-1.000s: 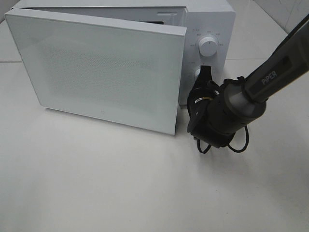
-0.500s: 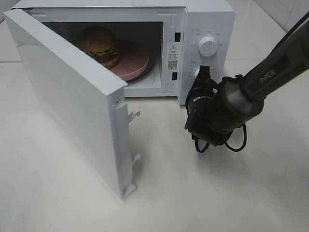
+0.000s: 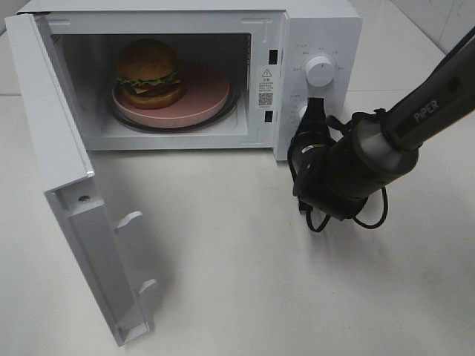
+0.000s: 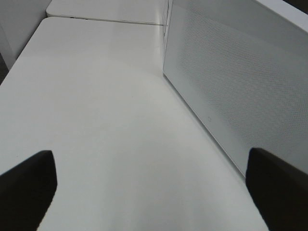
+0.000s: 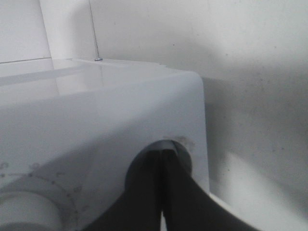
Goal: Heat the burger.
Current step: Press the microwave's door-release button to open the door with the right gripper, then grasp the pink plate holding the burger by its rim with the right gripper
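Right gripper (image 3: 315,113) pressed together, tips on lower button (image 5: 183,143). Left gripper (image 4: 153,185) spread, empty, near open door (image 3: 63,156). Burger (image 3: 148,68) inside. Back your right off straight; swing door shut gently.

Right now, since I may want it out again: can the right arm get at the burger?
Probably yes. The microwave door stands wide open, so nothing blocks the burger on the pink plate. The right claw, shut at the lower knob, is just beside the opening.

Burger (image 3: 148,68) on plate (image 3: 210,95) inside microwave (image 3: 330,33)
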`<state>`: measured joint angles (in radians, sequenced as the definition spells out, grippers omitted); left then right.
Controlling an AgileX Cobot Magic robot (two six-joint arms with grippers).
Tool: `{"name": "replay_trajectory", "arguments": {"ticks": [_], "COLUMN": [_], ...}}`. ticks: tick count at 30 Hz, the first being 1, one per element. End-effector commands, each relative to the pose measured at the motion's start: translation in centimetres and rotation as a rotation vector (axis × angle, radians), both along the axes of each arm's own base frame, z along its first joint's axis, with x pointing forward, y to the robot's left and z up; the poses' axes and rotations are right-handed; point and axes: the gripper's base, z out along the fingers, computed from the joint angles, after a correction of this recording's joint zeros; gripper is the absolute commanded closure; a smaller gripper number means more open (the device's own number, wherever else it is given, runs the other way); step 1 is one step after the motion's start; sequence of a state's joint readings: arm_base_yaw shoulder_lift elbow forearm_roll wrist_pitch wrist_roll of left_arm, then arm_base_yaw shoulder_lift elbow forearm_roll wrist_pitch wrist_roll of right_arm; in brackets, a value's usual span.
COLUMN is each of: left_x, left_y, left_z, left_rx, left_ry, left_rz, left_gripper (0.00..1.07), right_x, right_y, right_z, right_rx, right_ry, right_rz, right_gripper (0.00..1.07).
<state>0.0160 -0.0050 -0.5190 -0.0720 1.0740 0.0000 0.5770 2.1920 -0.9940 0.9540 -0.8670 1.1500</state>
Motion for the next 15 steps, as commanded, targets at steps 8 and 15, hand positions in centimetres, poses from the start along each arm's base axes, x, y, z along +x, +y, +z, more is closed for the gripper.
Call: {"name": "replay_trajectory", "arguments": {"ticks": [8,15], "left_x": [-0.2,-0.2], "left_y": [-0.1,-0.1], "left_z": [0.0,0.0], "left_rx": [-0.007,-0.007], "left_ry": [-0.022,-0.022], "left_rz": [-0.001,-0.001], "left_gripper": [0.06,0.06], "right_x": [-0.3,-2.4], "right_y": [-0.5,-0.9], "right_z": [3.3,4.0], "right_rx": [-0.089,-0.171], "right_ry": [-0.067,0.043], "right_rz": [0.163,0.285], "right_gripper": [1.07,1.07]}}
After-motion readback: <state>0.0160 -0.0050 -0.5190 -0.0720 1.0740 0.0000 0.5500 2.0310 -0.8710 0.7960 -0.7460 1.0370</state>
